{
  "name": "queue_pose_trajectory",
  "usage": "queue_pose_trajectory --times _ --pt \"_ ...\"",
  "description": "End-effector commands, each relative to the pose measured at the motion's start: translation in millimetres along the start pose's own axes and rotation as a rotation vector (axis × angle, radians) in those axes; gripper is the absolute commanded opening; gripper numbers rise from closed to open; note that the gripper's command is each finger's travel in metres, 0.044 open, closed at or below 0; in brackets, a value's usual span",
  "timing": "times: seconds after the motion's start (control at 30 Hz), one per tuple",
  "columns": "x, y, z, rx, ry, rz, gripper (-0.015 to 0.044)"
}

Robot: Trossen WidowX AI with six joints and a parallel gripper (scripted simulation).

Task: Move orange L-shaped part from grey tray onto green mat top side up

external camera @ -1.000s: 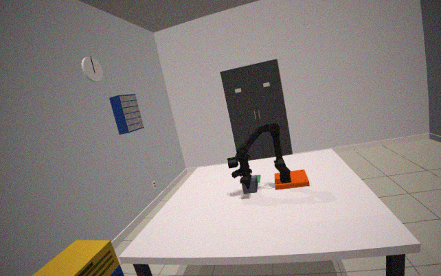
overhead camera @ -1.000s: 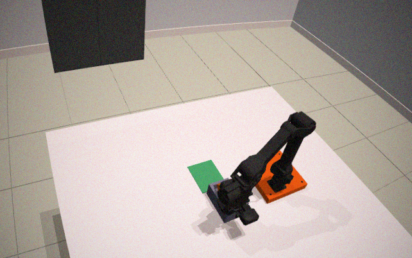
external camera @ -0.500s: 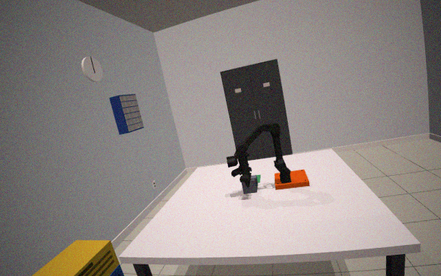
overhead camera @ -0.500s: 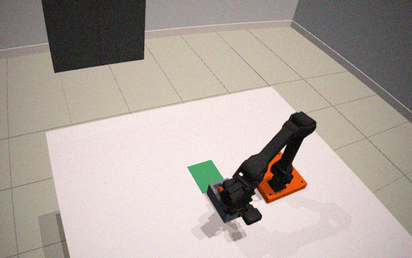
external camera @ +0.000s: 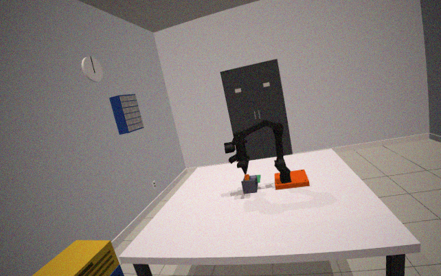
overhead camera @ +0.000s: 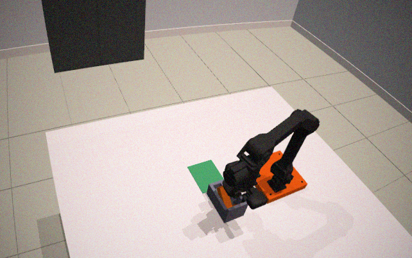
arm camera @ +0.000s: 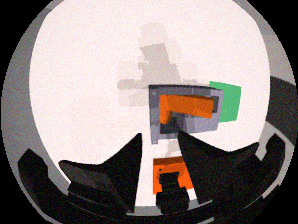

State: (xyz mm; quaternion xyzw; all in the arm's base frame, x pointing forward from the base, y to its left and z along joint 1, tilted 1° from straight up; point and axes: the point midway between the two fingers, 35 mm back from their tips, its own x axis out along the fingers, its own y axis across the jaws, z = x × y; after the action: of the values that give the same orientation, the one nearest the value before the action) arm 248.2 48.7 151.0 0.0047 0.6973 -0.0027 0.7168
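The orange L-shaped part (overhead camera: 226, 200) (external camera: 246, 177) (arm camera: 187, 105) is in the grey tray (overhead camera: 235, 212) (external camera: 250, 186) (arm camera: 154, 115). Its L-shaped end is on the left in the wrist view; its long leg points toward the green mat (overhead camera: 205, 174) (external camera: 259, 178) (arm camera: 231, 102). Some orange shows above the tray rim in the exterior view, and dark pocket shows past the long leg's end, so the part looks tilted; the exact angle is unclear. My gripper (external camera: 246, 172) (arm camera: 160, 136) is partly open and empty, above the tray near the L-shaped end. The arm hides part of the tray in the top view.
The arm's orange base plate (overhead camera: 298, 183) (external camera: 300, 178) (arm camera: 185, 175) stands on the white table (overhead camera: 128, 180) (external camera: 275, 233) close to the tray. The green mat lies against the tray's far side in the top view.
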Motion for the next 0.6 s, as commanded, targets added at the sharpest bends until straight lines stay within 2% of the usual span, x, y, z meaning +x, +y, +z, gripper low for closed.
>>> queue_pose_trajectory --times 0.0,0.57 --pt "-4.6 -1.4 -0.8 -0.004 -0.002 -0.004 0.0180" --pt "-1.1 -0.3 -0.8 0.000 0.002 0.000 0.0180"
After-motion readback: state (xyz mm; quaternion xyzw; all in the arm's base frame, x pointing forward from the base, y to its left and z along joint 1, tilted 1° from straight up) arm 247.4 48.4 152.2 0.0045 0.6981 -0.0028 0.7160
